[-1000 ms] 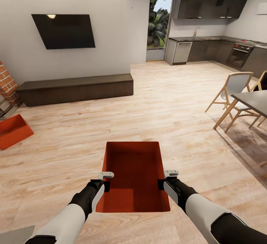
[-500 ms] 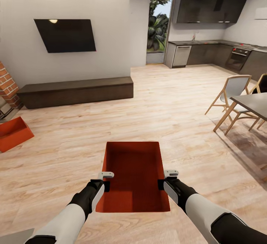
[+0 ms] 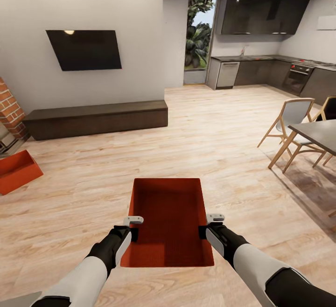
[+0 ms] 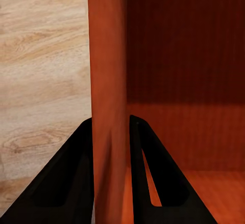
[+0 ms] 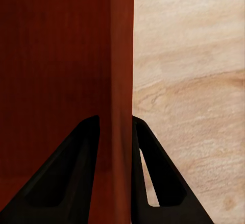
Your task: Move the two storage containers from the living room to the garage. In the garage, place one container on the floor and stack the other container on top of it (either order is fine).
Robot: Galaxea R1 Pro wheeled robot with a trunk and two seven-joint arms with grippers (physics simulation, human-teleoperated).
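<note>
Both arms reach forward, left pincer [image 3: 134,233] and right pincer [image 3: 204,231] clamping storage container [image 3: 168,223] walls

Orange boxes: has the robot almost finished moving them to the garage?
Not nearly. Done: one storage container is picked up, with the left gripper and right gripper each clamped on a side wall. In hand: carrying it, but the wood floor, TV and bench show it's in the living room. Left: the other container sits by the brick; neither is stacked.
</note>
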